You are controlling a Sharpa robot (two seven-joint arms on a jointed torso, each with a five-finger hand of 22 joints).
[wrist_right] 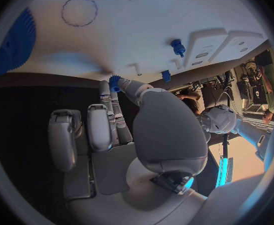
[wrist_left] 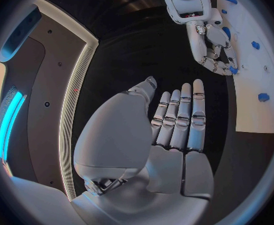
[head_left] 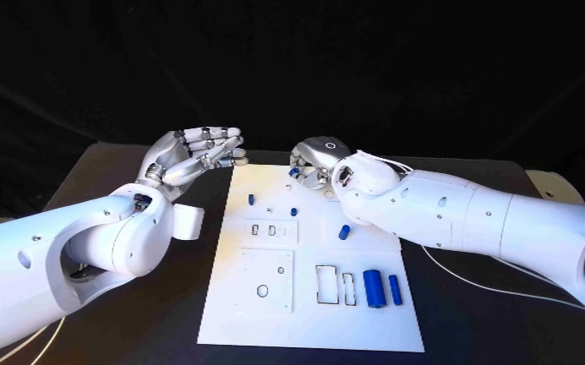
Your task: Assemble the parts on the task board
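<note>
1. Left hand [head_left: 195,152]: held above the black table [head_left: 122,179] just beyond the near-left corner of the board's far end, palm turned sideways. In the left wrist view the fingers [wrist_left: 186,117] lie straight and side by side, apart from the thumb, with nothing in them.
2. Task board [head_left: 262,314]: white plate, its long axis running away from the robot down the middle of the table.
3. Small blue peg [head_left: 251,199]: stands on the far left part of the board, near the left hand but apart from it.
4. Second small blue peg [head_left: 295,210]: just right of the first, also apart from both hands.
5. Oblong blue part [head_left: 344,231]: lies mid-board near the right edge, long axis tilted slightly off the board's length.
6. Two blue cylinders [head_left: 383,288]: lie side by side at the near right of the board, long axes parallel to the board's length.
7. Right hand [head_left: 319,165]: over the board's far right end, fingers pointing down. In the right wrist view the thumb and a fingertip [wrist_right: 104,88] pinch a small toothed blue part [wrist_right: 114,81] close above the board surface; its long axis cannot be told.
</note>
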